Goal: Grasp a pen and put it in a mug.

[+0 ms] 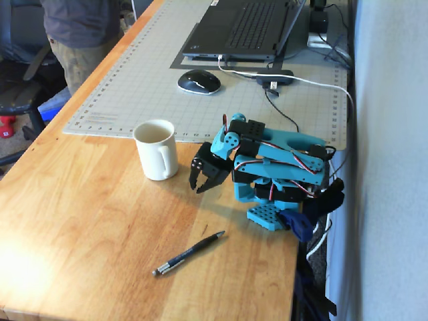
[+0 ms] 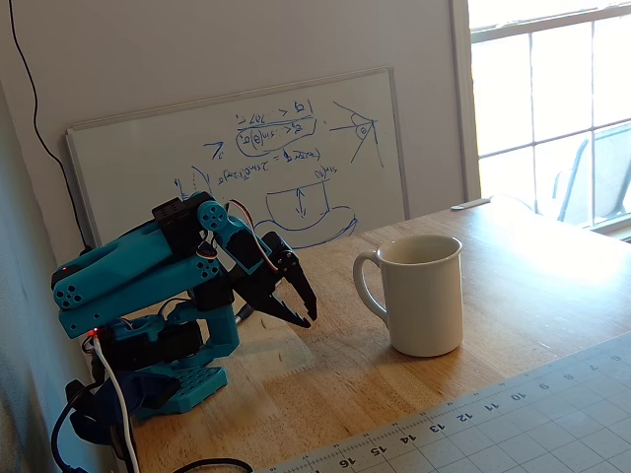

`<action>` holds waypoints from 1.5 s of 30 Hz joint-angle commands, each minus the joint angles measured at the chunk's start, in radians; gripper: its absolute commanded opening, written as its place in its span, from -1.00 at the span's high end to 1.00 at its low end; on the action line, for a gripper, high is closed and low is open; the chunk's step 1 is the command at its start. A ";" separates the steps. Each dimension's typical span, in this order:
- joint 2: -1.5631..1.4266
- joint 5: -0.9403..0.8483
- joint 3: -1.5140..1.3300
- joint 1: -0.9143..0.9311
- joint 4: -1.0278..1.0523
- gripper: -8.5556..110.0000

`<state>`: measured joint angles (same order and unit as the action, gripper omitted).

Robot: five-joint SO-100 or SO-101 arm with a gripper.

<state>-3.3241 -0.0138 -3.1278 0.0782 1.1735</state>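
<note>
The cream-white mug (image 1: 156,148) stands upright on the wooden table, handle towards the arm; it also shows in the other fixed view (image 2: 422,294). The dark pen (image 1: 188,254) lies flat near the table's front edge, silver end to the lower left, well apart from the mug. It is hidden in the view with the whiteboard. My gripper (image 1: 198,188) hangs on the folded blue arm just right of the mug, tips pointing down close to the table, shut and empty. It also shows in the other fixed view (image 2: 304,317), left of the mug.
A grey cutting mat (image 1: 134,93) lies behind the mug with a black mouse (image 1: 198,81) and a laptop (image 1: 244,27) on it. Cables (image 1: 314,83) run to the arm's base. A whiteboard (image 2: 246,158) leans on the wall. A person (image 1: 80,33) stands at the far left.
</note>
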 commanded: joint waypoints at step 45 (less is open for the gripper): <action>0.923 1.267 0.684 -0.449 -0.368 0.66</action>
<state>-2.4712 1.0109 -2.6078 -0.2823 0.8268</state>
